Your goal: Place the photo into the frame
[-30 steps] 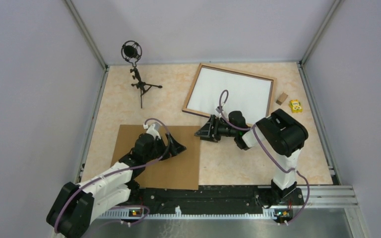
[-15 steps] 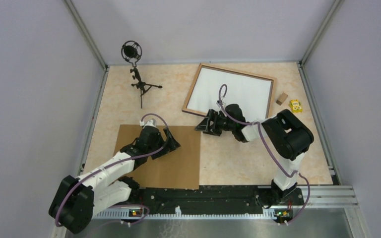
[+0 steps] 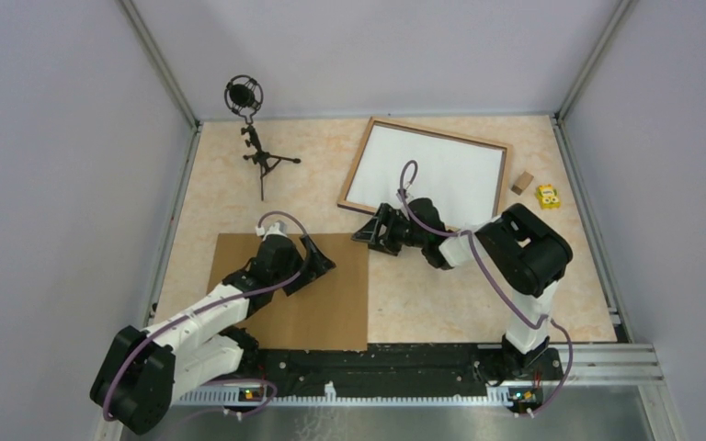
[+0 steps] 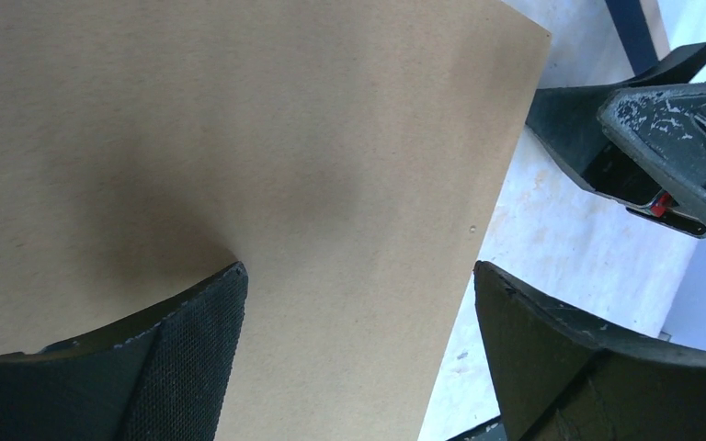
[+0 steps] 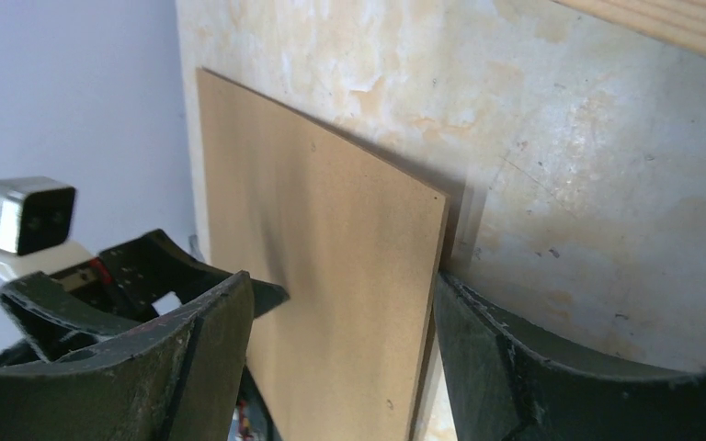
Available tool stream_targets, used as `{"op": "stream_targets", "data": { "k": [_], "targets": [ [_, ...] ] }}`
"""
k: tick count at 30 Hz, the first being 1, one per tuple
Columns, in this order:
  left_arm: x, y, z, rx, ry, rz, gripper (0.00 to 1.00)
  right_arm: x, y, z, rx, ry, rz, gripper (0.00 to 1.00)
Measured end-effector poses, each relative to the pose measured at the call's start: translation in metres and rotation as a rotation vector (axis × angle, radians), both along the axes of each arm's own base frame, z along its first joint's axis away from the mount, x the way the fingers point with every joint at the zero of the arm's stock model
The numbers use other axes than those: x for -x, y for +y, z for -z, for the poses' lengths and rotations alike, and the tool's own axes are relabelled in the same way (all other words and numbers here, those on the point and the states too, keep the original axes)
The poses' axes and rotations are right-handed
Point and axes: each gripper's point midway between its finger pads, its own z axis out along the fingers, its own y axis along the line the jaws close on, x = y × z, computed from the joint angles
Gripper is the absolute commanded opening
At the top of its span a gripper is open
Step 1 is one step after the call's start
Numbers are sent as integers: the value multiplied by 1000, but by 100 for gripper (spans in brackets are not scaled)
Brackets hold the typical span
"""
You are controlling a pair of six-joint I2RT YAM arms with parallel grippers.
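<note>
Right gripper (image 3: pixel 365 235) hangs near the frame's (image 3: pixel 356 173) corner.

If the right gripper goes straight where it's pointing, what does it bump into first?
Probably the brown board, near its corner, just ahead of the right gripper. The left gripper lies beyond. Height is unclear.

- To the right of the flat brown rectangular backing board (image 3: pixel 322 312), you have bare beige tabletop (image 3: pixel 432 299) to pass over.
- At the board's far right corner, the black right gripper (image 3: pixel 370 231), jaws apart, blocks you; the light wood-railed rectangular frame (image 3: pixel 356 163) lies just beyond.
- Beyond the board's far left corner stands a black microphone on a small tripod (image 3: pixel 244 96).
</note>
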Motion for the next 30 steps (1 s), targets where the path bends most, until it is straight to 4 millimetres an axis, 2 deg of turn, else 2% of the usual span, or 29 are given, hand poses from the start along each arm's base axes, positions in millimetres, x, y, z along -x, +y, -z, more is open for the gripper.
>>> {"op": "stream_targets", "data": {
  "k": [7,16,21,25,30],
  "targets": [
    [-4,-17,0,71,-18,57,88,-2,4,-16,-106,41,51,68],
    [-21,-59,-7,204,-23,183,88,0,-6,-12,-126,79,70,67],
    [-30,-79,-10,251,-10,233,88,-6,-29,-12,-132,106,71,67],
    [-43,-101,-17,288,-22,274,88,-19,-49,-22,-131,78,93,67],
    [-55,-133,-24,312,-35,322,89,-28,-68,-22,-110,69,109,67]
  ]
}}
